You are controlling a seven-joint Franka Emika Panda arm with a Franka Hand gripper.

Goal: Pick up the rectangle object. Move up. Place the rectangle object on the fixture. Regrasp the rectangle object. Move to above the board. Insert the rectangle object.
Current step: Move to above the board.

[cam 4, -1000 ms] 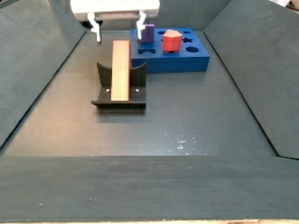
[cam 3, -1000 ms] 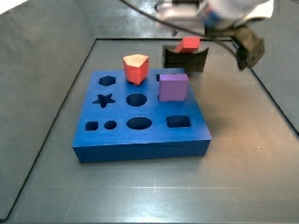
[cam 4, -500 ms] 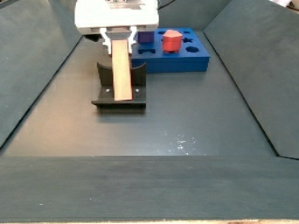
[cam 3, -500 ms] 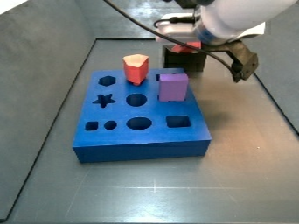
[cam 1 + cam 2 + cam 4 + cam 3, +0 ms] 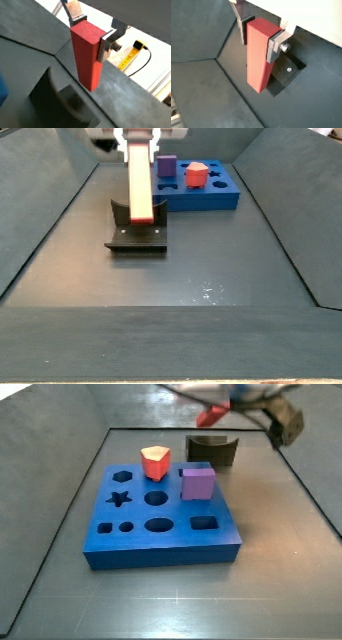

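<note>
One regrasp done by our read: gripper clamped on the rectangle object, hanging above the fixture; next we carry it toward the board at 1 o'clock.

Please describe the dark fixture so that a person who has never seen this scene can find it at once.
Start at the large blue board with the shaped holes. Beside one of its edges, the fixture stands on the grey floor, below the end effector, which holds the rectangle object. Unlike the bright pieces on the board, it is brown-black, with a notch in its top.
</note>
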